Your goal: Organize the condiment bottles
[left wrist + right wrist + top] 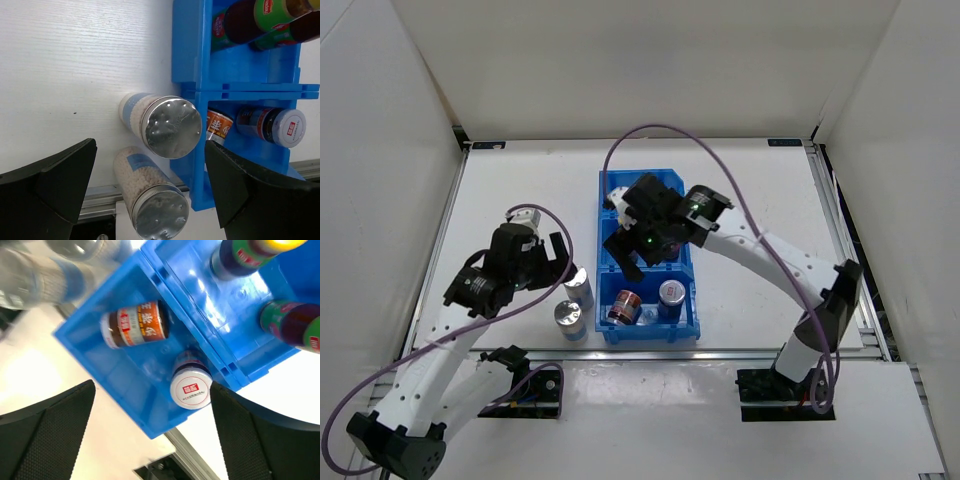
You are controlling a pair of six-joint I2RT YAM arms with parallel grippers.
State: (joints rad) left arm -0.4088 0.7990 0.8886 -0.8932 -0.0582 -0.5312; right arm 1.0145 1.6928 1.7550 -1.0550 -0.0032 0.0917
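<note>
Two silver-capped shakers with white grains stand on the table left of the blue bin point(686, 322): one point(579, 288) point(170, 127) close to its wall, one point(570, 320) point(157, 212) nearer the front edge. My left gripper point(555, 268) point(150, 195) is open and empty above them. In the bin's near compartment an orange-labelled shaker point(624, 308) point(135, 330) lies on its side beside an upright one with a red-marked white top point(670, 297) point(191, 388). Two slim dark bottles point(240, 257) point(295, 325) stand in the middle compartment. My right gripper point(645, 250) point(152, 435) is open, empty, above the bin.
The table's metal front rail point(100, 202) runs just in front of the nearer shaker. The bin's far compartment point(640, 185) is partly hidden by my right arm. White walls enclose the table on three sides.
</note>
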